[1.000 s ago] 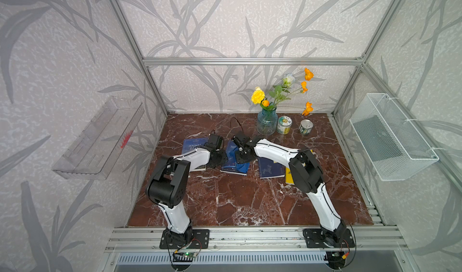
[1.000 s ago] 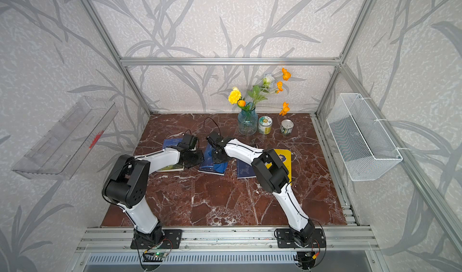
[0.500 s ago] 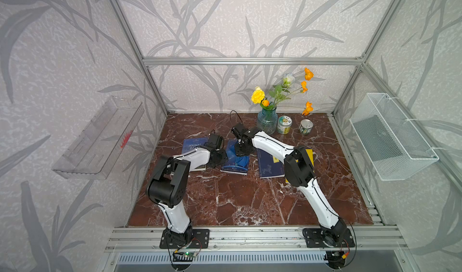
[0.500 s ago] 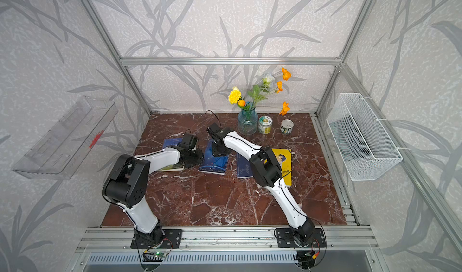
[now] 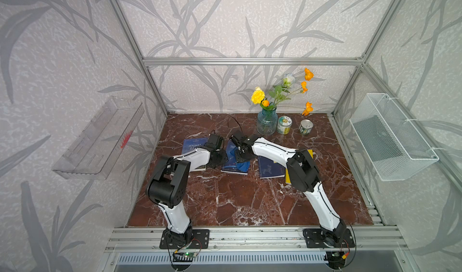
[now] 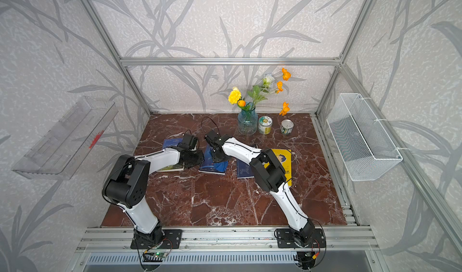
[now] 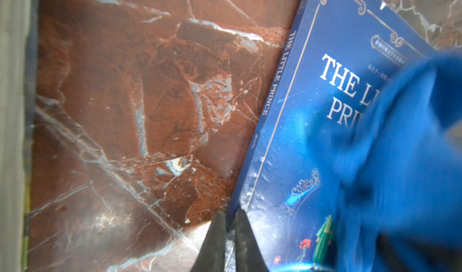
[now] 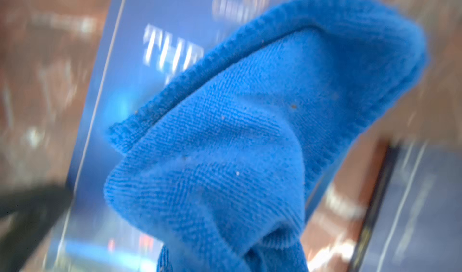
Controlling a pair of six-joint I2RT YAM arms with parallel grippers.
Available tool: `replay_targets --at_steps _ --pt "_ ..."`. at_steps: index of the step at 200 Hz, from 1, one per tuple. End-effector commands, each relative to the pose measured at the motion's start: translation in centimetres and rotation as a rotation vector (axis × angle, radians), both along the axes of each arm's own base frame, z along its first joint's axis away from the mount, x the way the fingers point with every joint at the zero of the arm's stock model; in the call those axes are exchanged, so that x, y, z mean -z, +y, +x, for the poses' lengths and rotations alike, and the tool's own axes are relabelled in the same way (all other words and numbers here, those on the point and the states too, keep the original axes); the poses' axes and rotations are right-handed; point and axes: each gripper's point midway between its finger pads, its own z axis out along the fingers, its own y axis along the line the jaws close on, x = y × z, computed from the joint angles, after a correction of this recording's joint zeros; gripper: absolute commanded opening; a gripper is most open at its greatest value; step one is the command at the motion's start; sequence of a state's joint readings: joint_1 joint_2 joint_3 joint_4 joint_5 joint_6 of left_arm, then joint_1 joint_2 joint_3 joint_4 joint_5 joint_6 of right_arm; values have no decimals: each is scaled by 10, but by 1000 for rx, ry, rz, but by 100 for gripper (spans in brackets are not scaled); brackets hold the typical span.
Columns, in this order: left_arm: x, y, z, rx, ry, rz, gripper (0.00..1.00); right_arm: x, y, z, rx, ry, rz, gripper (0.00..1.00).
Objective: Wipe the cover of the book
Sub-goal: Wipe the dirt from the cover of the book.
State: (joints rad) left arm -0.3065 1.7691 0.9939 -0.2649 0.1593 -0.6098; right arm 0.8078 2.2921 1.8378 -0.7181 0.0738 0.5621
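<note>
The book (image 5: 231, 167) is dark blue with "THE LITTLE PRINCE" on its cover (image 7: 300, 133), and it lies flat on the marble table in both top views (image 6: 208, 167). My right gripper (image 5: 241, 157) is shut on a blue cloth (image 5: 242, 165), which hangs bunched onto the cover's near half. In the right wrist view the cloth (image 8: 237, 133) hides the jaws, and the book (image 8: 130, 83) shows blurred behind it. My left gripper (image 7: 230, 214) is shut with nothing in it, its tips at the book's spine-side edge near a corner (image 5: 221, 158).
A blue "Animal Farm" book (image 5: 193, 143) lies left under my left arm. A dark blue book (image 5: 268, 168) and a yellow one (image 6: 283, 158) lie right. A flower vase (image 5: 267, 123) and two cans (image 5: 284, 124) (image 5: 306, 126) stand at the back. A wire basket (image 5: 390, 138) and a clear tray (image 5: 100, 138) hang on the side walls.
My right gripper slid the cloth toward the far end of the book, then back toward the near end. The left arm has stayed still.
</note>
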Motion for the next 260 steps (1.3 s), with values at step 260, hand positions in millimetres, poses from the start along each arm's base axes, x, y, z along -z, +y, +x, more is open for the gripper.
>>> replay_targets --at_steps 260 --pt "35 -1 -34 31 158 31 9 73 -50 24 123 256 -135 13"
